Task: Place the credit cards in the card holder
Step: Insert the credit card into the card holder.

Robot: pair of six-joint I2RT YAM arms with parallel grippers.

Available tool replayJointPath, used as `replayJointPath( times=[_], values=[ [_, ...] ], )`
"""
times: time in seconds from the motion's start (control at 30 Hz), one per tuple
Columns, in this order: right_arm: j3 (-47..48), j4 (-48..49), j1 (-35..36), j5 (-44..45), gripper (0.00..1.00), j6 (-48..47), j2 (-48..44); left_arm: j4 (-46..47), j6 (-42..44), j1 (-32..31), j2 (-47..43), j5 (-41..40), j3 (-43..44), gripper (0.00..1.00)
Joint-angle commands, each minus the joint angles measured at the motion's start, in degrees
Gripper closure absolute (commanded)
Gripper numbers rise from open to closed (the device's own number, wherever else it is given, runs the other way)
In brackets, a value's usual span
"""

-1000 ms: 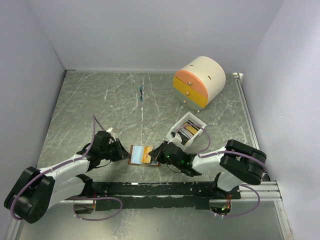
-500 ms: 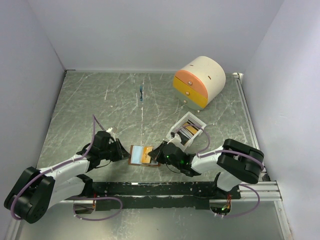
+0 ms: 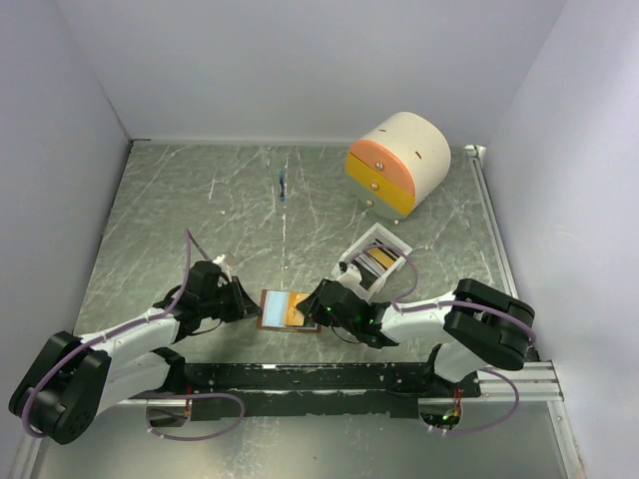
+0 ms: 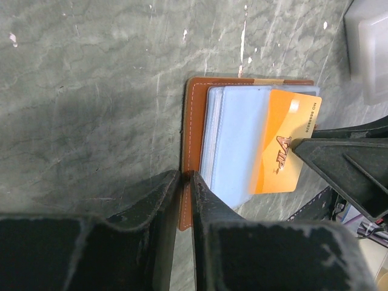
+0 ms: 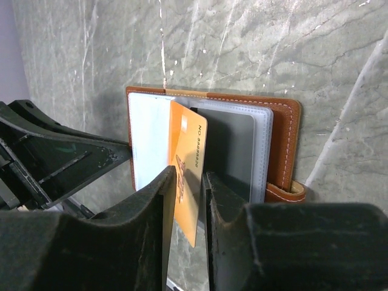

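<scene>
A cream-and-orange drawer box (image 3: 397,162) sits far back on the green bench (image 3: 200,220). A white tray (image 3: 348,261) lies nearer.

Our left arm (image 3: 130,344) lies low across the lower left of the overhead view, and the left gripper (image 3: 243,302) points toward centre, jaws pinched on the card holder (image 4: 190,121) edge. Our right arm (image 3: 429,317) stretches in from the lower right. The right gripper (image 3: 312,304) faces the left one, jaws a little apart.
</scene>
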Motion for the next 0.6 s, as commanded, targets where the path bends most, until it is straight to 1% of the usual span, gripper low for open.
replayJointPath(
  times=[0.0,0.1,0.37,0.57],
  values=[
    [1.0,-3.8,0.3,0.5,0.77,-1.5,1.1,-2.6,0.8,0.2,0.8,0.1,-1.2,0.75],
    [1.0,-2.8,0.4,-0.9,0.78,-1.2,2.6,-2.3,0.7,0.2,0.9,0.2,-1.4,0.75],
    [0.1,-1.0,0.4,-1.8,0.89,-1.9,2.3,-2.1,1.1,0.2,1.9,0.2,-1.0,0.75],
    [-1.1,2.0,0.3,-3.5,0.90,-1.6,2.6,-2.1,1.1,0.2,1.8,0.0,-1.0,0.75]
  ],
)
